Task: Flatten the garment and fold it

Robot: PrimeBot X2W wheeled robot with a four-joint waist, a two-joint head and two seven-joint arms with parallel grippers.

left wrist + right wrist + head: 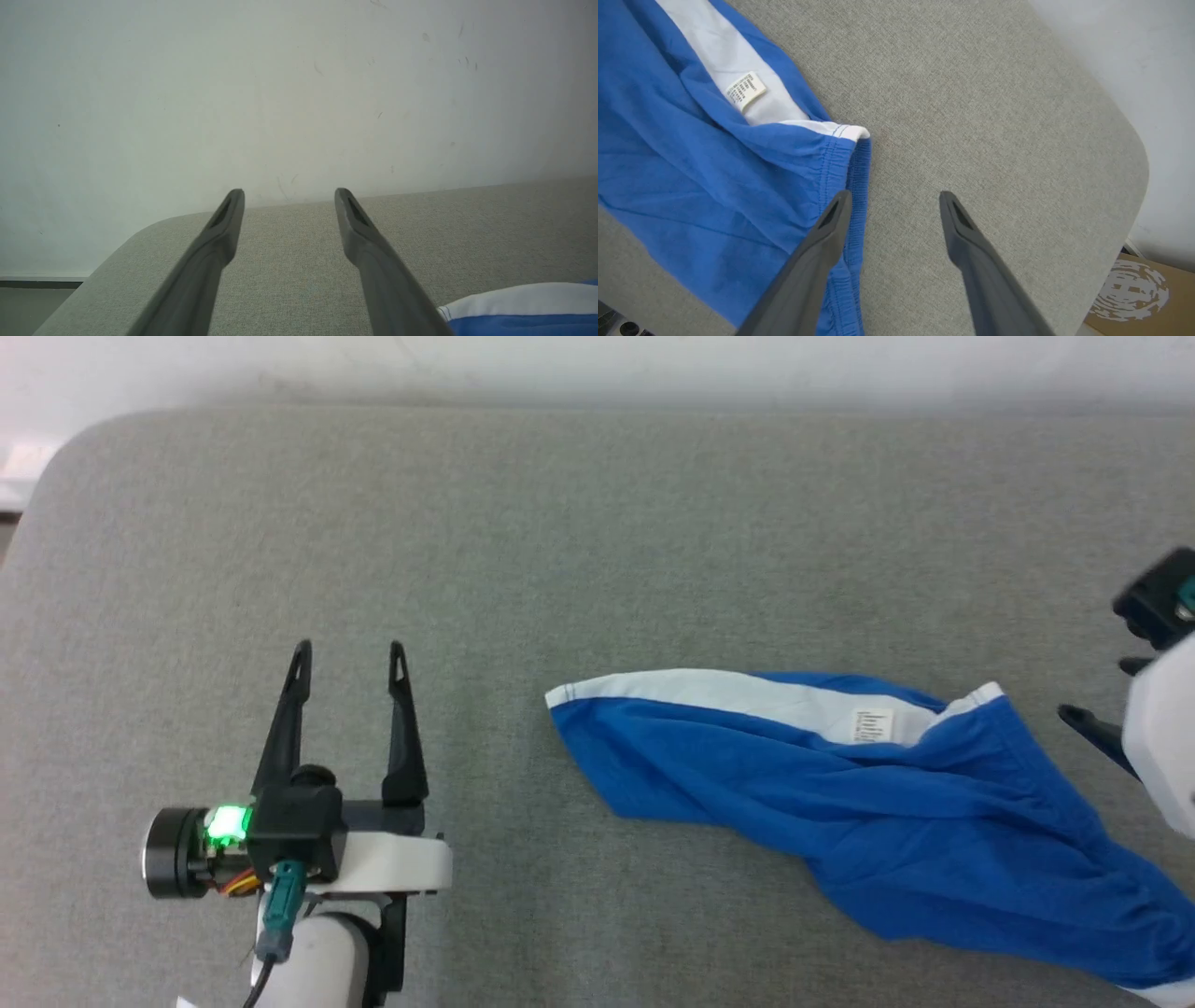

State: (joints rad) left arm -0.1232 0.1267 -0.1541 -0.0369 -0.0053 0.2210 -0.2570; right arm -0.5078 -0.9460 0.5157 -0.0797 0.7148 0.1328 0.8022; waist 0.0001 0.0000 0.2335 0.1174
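The garment [887, 803] is a pair of bright blue shorts with a white side stripe and a small white label [873, 725]. It lies crumpled on the right half of the grey padded table [597, 523]. My right gripper [1090, 689] is open at the garment's right end. In the right wrist view the right gripper [896, 198] hangs above the elastic waistband edge of the garment [691, 177], with nothing between its fingers. My left gripper [349, 653] stands open over bare table, well to the left of the shorts. The left wrist view has the left gripper [289, 196] open, with a corner of the garment [523, 312] at lower right.
A pale wall [299, 93] runs close behind the table's far edge. The table's corners are rounded, one at far left [65, 457]. A brown cardboard box [1134, 294] sits below the table's right corner.
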